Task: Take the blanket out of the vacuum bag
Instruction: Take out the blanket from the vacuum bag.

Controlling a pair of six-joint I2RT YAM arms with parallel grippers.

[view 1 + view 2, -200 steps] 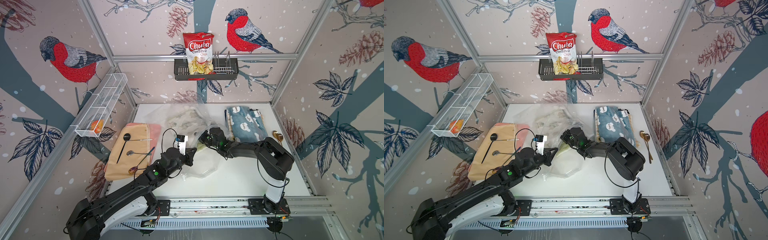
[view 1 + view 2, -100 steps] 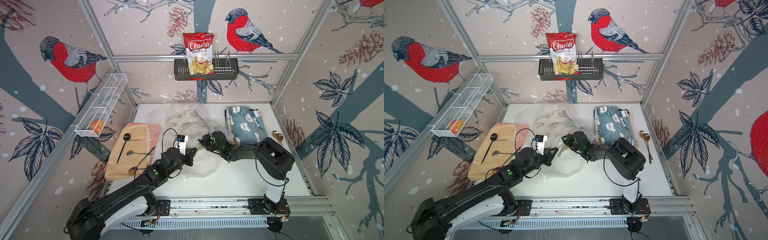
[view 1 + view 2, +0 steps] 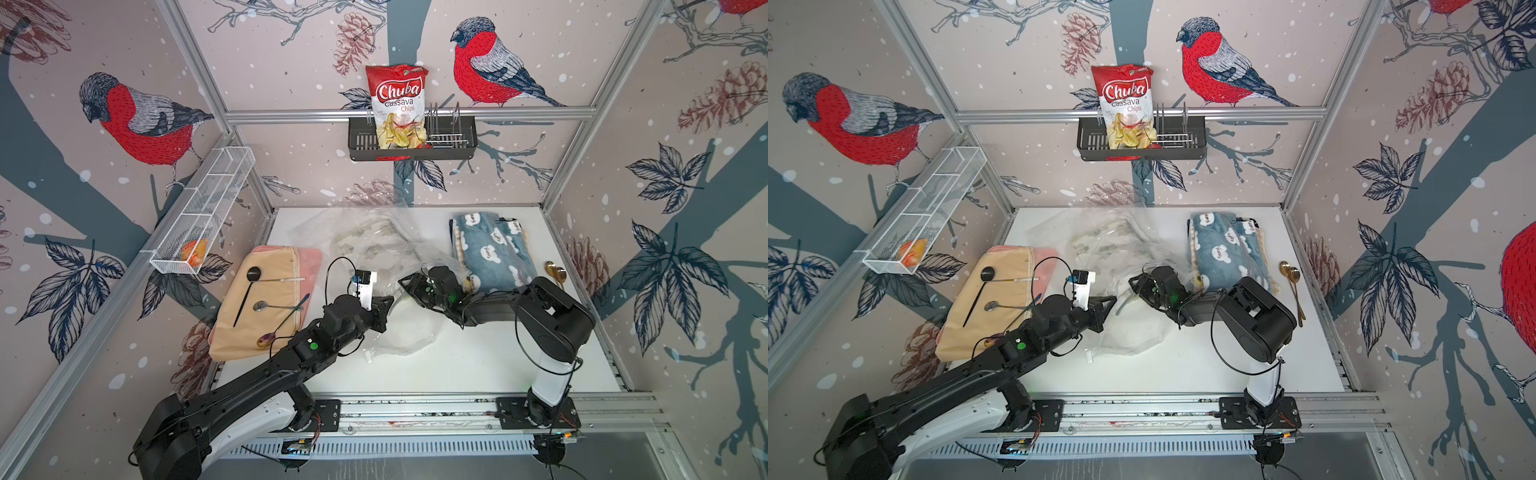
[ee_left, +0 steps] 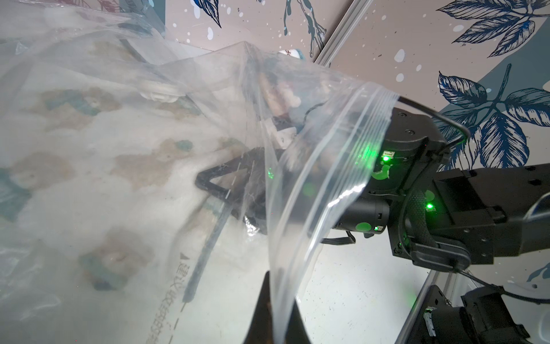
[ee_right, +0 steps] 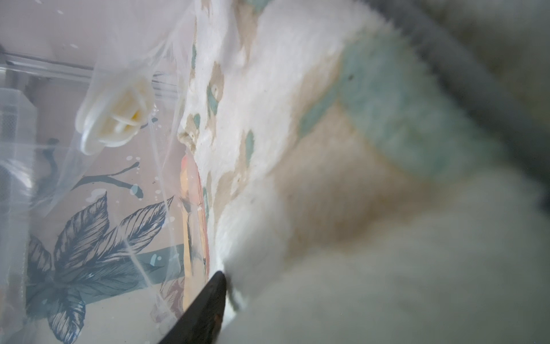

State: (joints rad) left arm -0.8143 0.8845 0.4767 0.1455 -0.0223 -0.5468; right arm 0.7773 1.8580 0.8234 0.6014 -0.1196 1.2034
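The vacuum bag (image 3: 374,249) (image 3: 1100,245) lies crinkled mid-table, clear plastic with a round white valve cap (image 5: 116,119). Inside it is the blanket (image 4: 89,178) (image 5: 327,149), white fleece with tan and teal patches. My left gripper (image 3: 390,300) (image 3: 1113,300) (image 4: 278,297) is shut on the bag's zip-seal edge (image 4: 342,166), holding the mouth up. My right gripper (image 3: 405,282) (image 3: 1133,282) reaches into that mouth, jaws apart. One of its fingers (image 5: 208,303) presses against the blanket's edge; fleece hides the other finger.
A folded blue cloth with white clouds (image 3: 494,253) lies back right, gold spoons (image 3: 557,272) beside it. A peach cushion (image 3: 249,328) carrying spoons sits left. A white wire basket (image 3: 208,208) and a black rack (image 3: 411,141) with a chips bag hang on the walls.
My right gripper's jaws have opened inside the bag mouth and shifted slightly toward the front. The left gripper keeps its hold on the bag edge.
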